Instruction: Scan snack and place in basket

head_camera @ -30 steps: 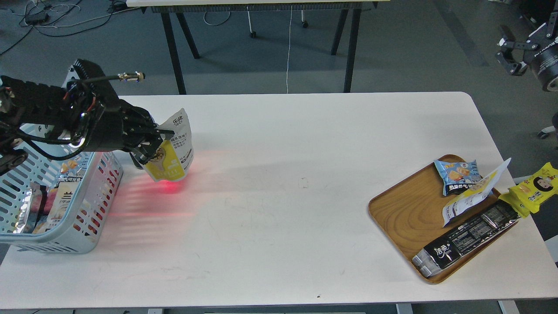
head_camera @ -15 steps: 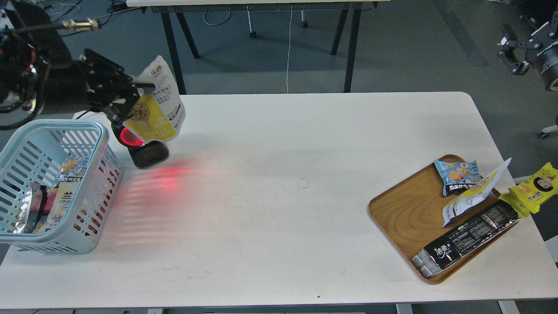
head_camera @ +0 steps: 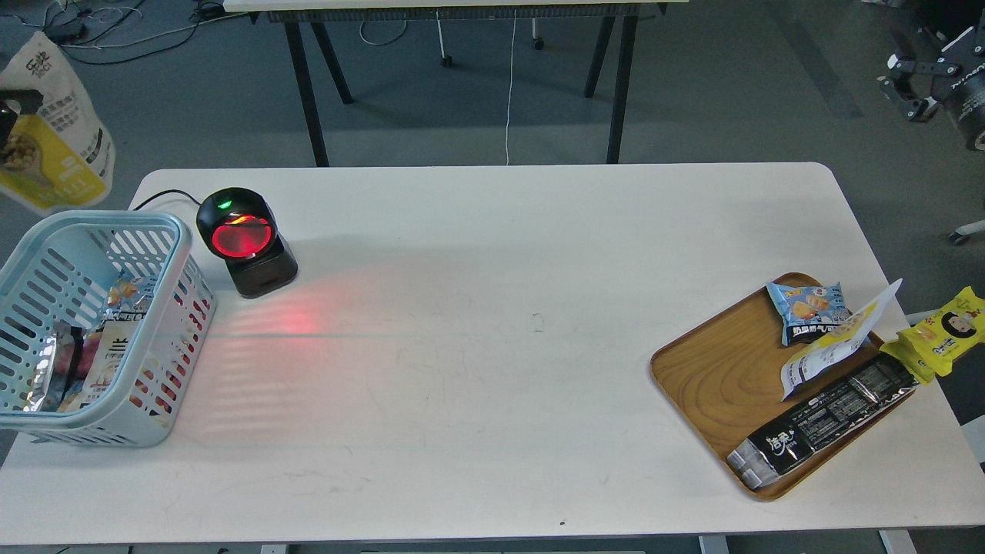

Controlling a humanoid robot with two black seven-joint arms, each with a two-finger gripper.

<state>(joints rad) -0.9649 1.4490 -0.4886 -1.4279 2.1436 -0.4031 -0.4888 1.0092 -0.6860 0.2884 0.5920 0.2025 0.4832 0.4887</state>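
The snack point(head_camera: 55, 131), a silvery-white pouch with a yellow panel of round nuts, hangs in the air at the far left, above and behind the light blue basket point(head_camera: 181, 254). My left gripper point(head_camera: 14, 106) is almost wholly past the left edge; only one dark finger shows, pressed on the pouch's left side. The basket stands on the table's left end and holds several packets. My right gripper point(head_camera: 910, 83) is raised off the table at the far upper right, fingers apart and empty.
A black scanner point(head_camera: 245, 240) with a glowing red window stands just right of the basket, casting red light on the white table point(head_camera: 492, 308). A wooden tray point(head_camera: 712, 377) at the right holds a light-blue packet point(head_camera: 808, 308), a white-and-yellow pouch point(head_camera: 835, 346) and a long black pack point(head_camera: 827, 423). A yellow packet point(head_camera: 943, 331) lies beside it.
My left arm has lifted the snack away from the scanner, up and to the left, until it is above the basket's far side. The scanner is now uncovered. The right arm barely moved.
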